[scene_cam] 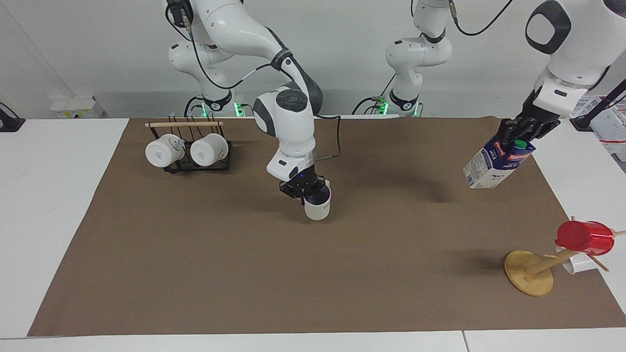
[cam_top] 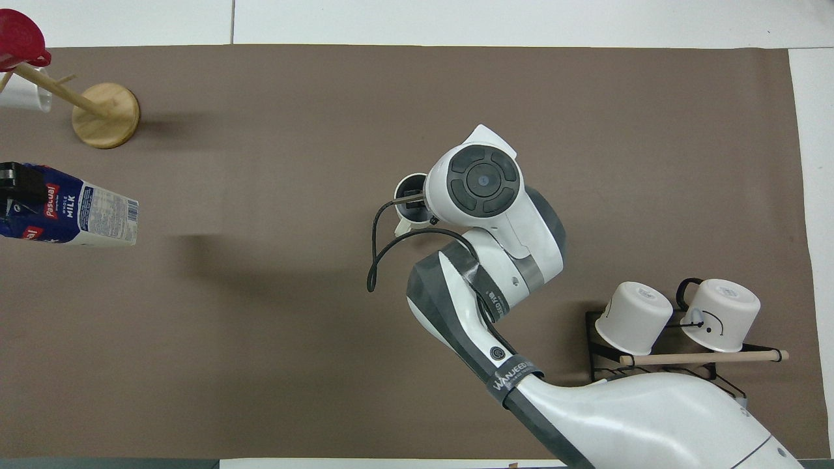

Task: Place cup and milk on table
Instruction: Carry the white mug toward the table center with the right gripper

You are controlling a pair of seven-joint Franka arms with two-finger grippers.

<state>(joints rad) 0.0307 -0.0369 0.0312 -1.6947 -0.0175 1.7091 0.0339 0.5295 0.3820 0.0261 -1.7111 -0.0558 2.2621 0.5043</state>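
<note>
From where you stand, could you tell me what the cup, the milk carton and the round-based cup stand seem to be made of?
The cup: probably glazed ceramic, judging by its smooth cream wall and thick rim, though plastic cannot be ruled out.
The milk carton: coated printed paperboard, with flat folded panels and a flat top; its green cap looks like plastic.
The cup stand: pale wood, matte, with a round base and thin pegs.

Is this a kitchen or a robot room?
Probably a robot lab, not a kitchen: two white robot arms at a big table under brown paper, one carrying a cup, the other a milk carton.

Cup (scene_cam: pixel 318 206) mid-table (scene_cam: pixel 58 195), milk (scene_cam: pixel 496 166) aloft
</note>
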